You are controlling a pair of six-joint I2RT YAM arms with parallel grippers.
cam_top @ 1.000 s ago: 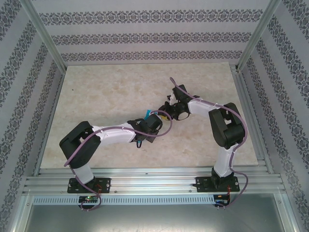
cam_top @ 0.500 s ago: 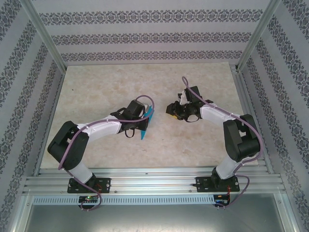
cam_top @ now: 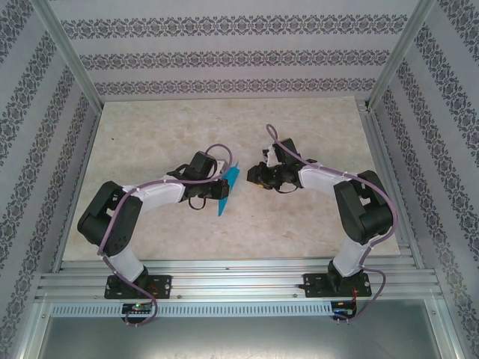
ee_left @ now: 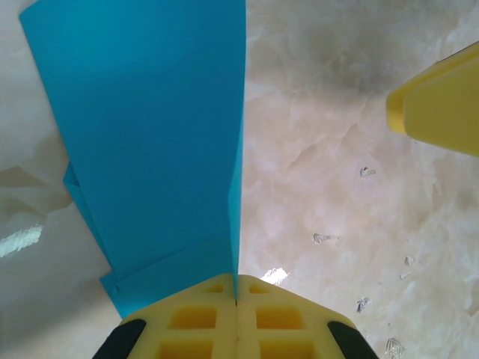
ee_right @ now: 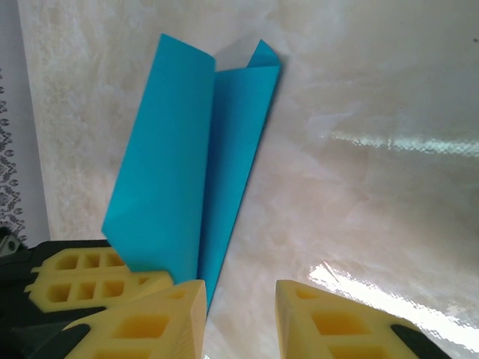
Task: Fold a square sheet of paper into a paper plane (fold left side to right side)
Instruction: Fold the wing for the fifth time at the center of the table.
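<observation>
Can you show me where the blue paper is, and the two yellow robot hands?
blue paper (ee_left: 165, 134), left wrist view, middle of its big flat flap.
left gripper (ee_left: 236, 283), left wrist view, where its shut fingertips meet.
right gripper (ee_right: 239, 292), right wrist view, gap between its fingertips.

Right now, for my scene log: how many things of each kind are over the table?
blue folded paper: 1
end effectors: 2, the left end effector and the right end effector
Total: 3
</observation>
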